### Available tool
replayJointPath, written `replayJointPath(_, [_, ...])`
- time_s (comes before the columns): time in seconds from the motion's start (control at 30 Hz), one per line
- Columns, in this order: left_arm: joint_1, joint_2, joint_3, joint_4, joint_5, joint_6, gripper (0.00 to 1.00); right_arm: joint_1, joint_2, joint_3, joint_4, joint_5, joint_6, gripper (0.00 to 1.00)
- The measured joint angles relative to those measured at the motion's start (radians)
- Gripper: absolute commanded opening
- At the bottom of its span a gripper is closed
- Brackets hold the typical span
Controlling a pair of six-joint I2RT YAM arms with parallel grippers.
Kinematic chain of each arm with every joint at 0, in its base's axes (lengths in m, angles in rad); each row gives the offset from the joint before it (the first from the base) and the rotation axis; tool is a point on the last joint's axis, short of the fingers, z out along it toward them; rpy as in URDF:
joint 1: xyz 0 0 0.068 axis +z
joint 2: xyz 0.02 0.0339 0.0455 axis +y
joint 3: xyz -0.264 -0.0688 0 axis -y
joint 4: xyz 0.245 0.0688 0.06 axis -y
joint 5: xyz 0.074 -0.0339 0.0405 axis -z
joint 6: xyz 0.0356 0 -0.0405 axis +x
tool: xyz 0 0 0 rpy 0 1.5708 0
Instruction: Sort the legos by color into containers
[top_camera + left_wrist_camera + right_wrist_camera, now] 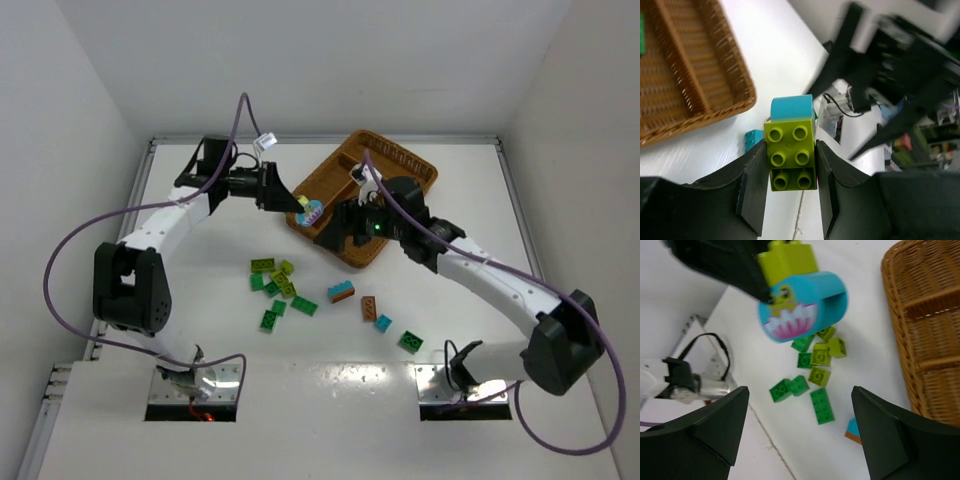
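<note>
My left gripper [300, 207] [790, 165] is shut on a lime-yellow lego [790, 157] [787, 260] that is joined to a rounded cyan piece [791, 107] [802, 305] with a printed face. It holds them above the table beside the near-left end of the wicker tray [425, 172] [690, 75] [930, 315]. My right gripper [335, 226] [797, 400] is open and empty, facing the held piece from close by. Loose green and lime legos [275, 285] [815, 375] lie in a cluster on the table. A green lego [641, 35] shows inside one tray compartment.
More bricks lie toward the near right: a cyan-on-brown stack [340, 292], a brown one [368, 307], a cyan one [383, 322] and a green one [410, 341]. White walls enclose the table on three sides. Purple cables arc over both arms.
</note>
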Motion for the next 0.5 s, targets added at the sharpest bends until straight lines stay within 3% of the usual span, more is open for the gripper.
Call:
replayJointPath(0.27, [0.000,-0.056,-0.010,0.044,0.104,0.045,0.00,-0.052,0.147,0.012,0.159,-0.238,0.119,0.84])
replayJointPath(0.5, [0.000,-0.056,-0.027,0.042,0.118,0.049,0.00,-0.059,0.211,0.032,0.326,-0.339,0.222,0.68])
